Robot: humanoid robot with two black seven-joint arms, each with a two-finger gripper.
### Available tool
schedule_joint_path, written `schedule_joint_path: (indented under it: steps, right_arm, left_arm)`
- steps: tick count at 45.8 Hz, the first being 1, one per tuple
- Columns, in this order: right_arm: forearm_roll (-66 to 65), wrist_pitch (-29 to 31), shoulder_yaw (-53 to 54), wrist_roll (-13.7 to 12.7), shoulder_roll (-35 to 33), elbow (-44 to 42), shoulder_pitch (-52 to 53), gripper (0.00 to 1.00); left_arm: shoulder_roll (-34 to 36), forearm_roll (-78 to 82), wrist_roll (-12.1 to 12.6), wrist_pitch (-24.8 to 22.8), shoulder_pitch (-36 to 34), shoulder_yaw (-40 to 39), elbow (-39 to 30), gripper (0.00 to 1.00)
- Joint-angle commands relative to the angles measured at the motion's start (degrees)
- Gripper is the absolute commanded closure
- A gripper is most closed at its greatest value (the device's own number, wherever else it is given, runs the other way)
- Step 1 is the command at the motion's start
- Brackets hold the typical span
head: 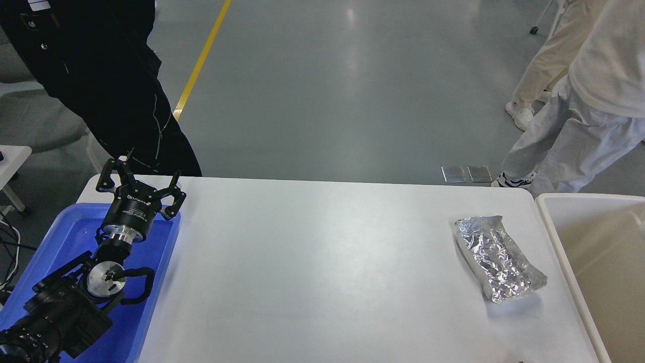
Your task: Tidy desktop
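The white desktop (pixel 322 262) fills the middle of the head view. A crumpled silver foil bag (pixel 498 264) lies flat on it near the right edge. My left gripper (pixel 140 177) is open and empty, its fingers spread wide, held above the far end of the blue tray (pixel 166 252) at the desktop's far left corner. The foil bag is far to its right. My right gripper is out of view.
A beige white-rimmed bin (pixel 554 237) stands against the desktop's right edge. A person in black (pixel 101 75) stands behind the far left corner. A person in light clothes (pixel 579 101) stands at the far right. Another small table (pixel 12 156) is at the left.
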Motion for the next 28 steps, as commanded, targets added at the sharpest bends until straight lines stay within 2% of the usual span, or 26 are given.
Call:
schedule_joint_path:
  steps: [1, 22, 24, 26, 28]
  right_arm:
    - [1.21, -0.75, 0.12, -0.24, 2.27, 0.77, -2.5, 1.0]
    - [2.88, -0.83, 0.3, -0.24, 2.45, 0.69, -3.03, 0.99]
    - [2.88, -0.92, 0.38, -0.24, 2.45, 0.69, -3.11, 0.8]
    - [2.88, -1.27, 0.39, -0.16, 2.45, 0.6, -3.11, 0.55]
    - [2.88, -1.62, 0.39, -0.16, 2.36, 0.6, -3.11, 0.33]
  left_arm:
    - [-0.07, 0.0, 0.0, 0.0, 0.03, 0.0, 0.0, 0.0]
    - [0.02, 0.0, -0.09, 0.0, -0.06, 0.0, 0.0, 0.0]
    - [0.02, 0.0, 0.0, 0.0, 0.03, 0.0, 0.0, 0.0]
    - [0.02, 0.0, 0.0, 0.0, -0.06, 0.0, 0.0, 0.0]
    - [0.02, 0.0, 0.0, 0.0, -0.06, 0.0, 0.0, 0.0]
